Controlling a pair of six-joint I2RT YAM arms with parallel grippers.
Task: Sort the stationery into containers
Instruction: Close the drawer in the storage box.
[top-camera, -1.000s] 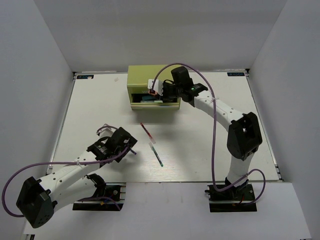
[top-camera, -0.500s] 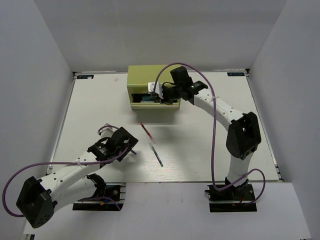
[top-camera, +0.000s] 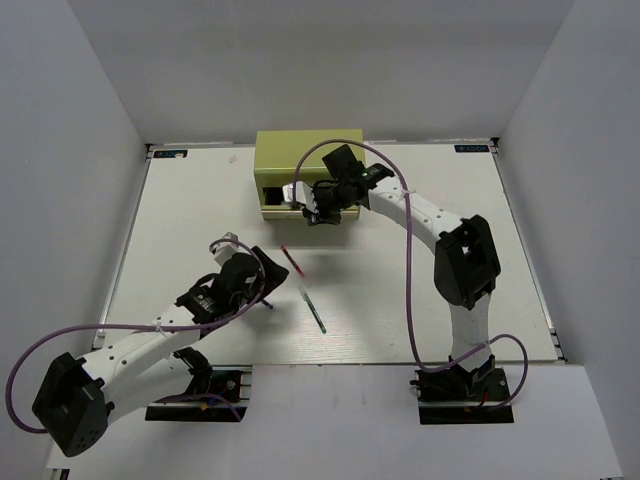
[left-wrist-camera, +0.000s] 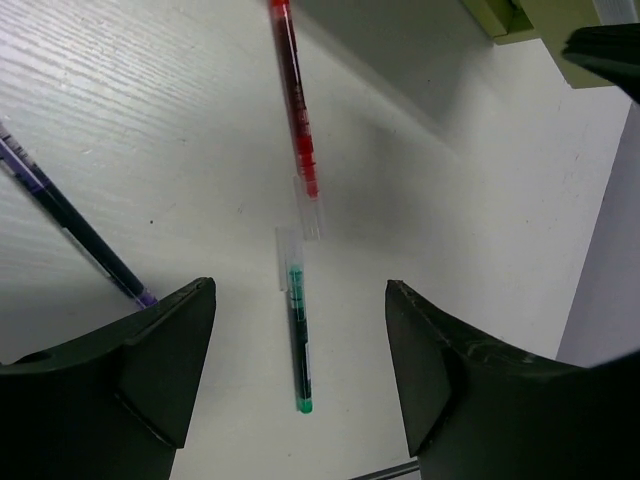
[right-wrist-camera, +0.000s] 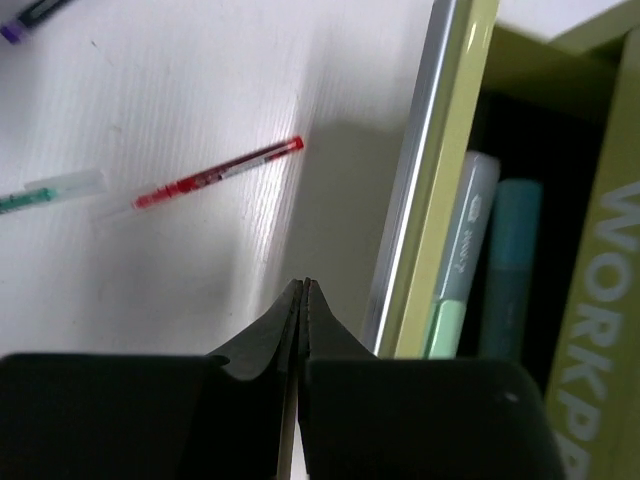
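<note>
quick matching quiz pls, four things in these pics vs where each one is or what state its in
Things:
1 red pen
2 teal-green pen
3 pale green marker
4 right tool

Places or states:
a shut, holding nothing
b in the open drawer of the chest
c on the table, the loose pen nearest the chest
d on the table, farther from the chest than the red pen

Pairs: 1-c, 2-d, 3-b, 4-a

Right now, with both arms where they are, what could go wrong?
1. The left jaws stand open above the table, short of the teal-green pen, whose clear cap lies almost against the red pen; closing here would catch neither pen.
2. The right jaws, shut, hang close to the open drawer and could bump its front edge.
</note>
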